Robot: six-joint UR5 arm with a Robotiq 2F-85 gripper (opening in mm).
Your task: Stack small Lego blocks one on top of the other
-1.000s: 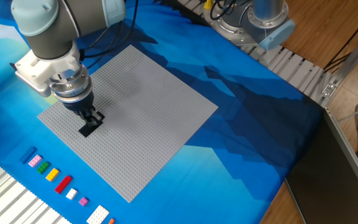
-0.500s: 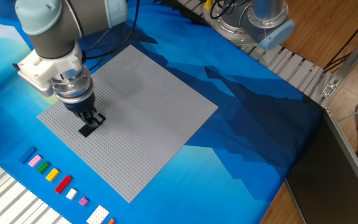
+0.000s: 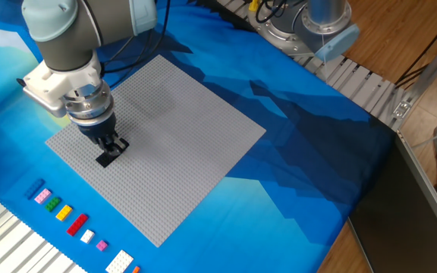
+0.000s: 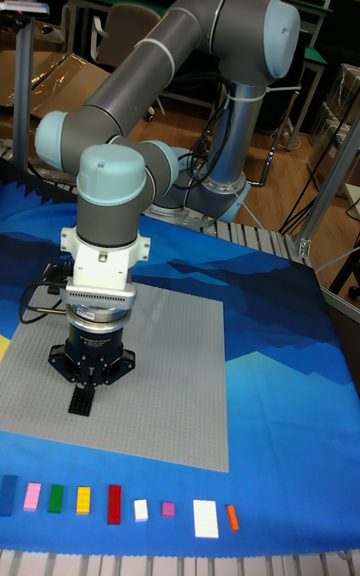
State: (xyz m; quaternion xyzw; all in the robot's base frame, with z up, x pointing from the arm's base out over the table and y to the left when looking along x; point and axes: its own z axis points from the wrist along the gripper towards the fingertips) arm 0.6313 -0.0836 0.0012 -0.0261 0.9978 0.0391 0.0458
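So the claw (image 3: 112, 143) is pointing straight down at the near-left part of the grey baseplate (image 3: 180, 129), right on top of the black brick (image 3: 108, 157). The fingers look pinched close together with their tips at the brick, but honestly I can't tell if they're actually clamping it or just touching. The brick lies flat on the plate. In the tall view the claw (image 4: 88, 388) is the same story, with the black brick (image 4: 79, 402) just under it. A row of loose coloured bricks (image 4: 113, 503) lies on the blue mat (image 3: 302, 152), well apart from the plate's near edge.
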